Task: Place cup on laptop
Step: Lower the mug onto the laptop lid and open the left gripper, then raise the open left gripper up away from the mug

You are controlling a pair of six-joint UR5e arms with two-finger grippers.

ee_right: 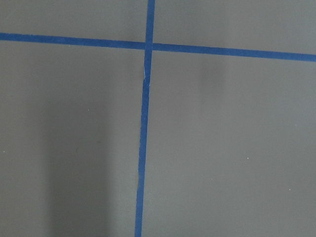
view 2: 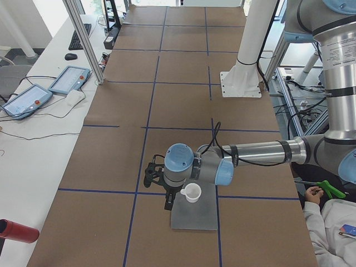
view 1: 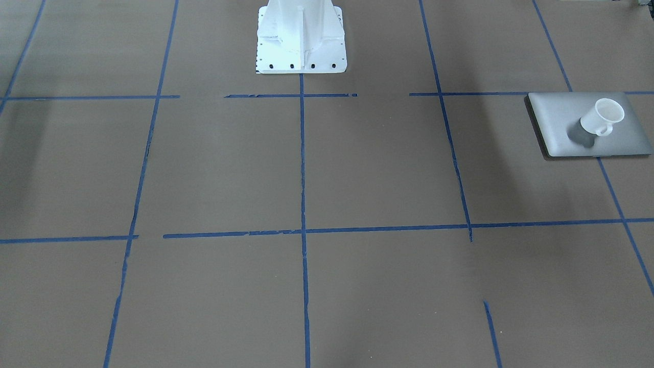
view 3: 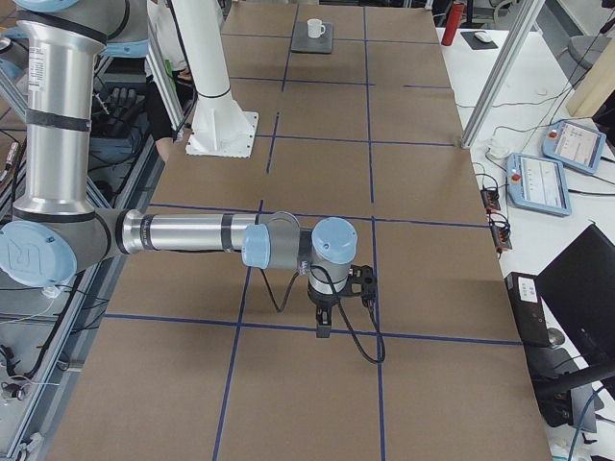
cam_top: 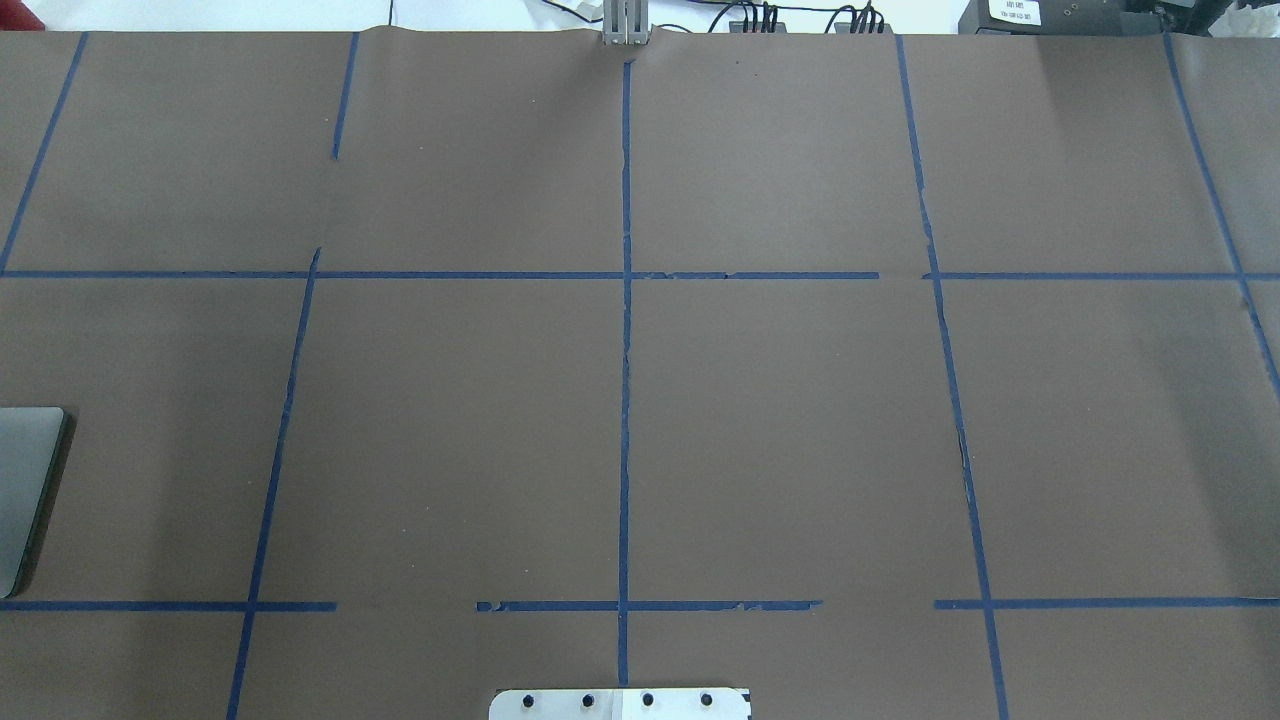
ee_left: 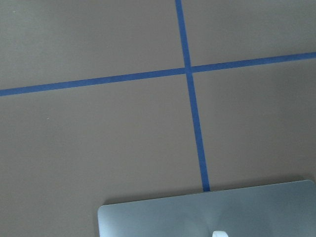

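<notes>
I see the cup [view 1: 604, 116] standing upright on the laptop [view 1: 554, 120], at the robot's left end of the table [view 1: 357, 168]. The left gripper [view 2: 168, 202] hangs near it, and the right gripper [view 3: 322, 325] is well apart. I cannot tell whether either's fingers are apart or together.

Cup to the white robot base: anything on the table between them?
Nothing. The front-facing view shows only bare brown table and blue tape lines between the cup and the robot base.

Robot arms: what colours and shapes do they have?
The left arm and right arm are shiny silver tubes with light-blue round caps on grey joints. Each ends in black fingers, with a thin black cable looping alongside.
</notes>
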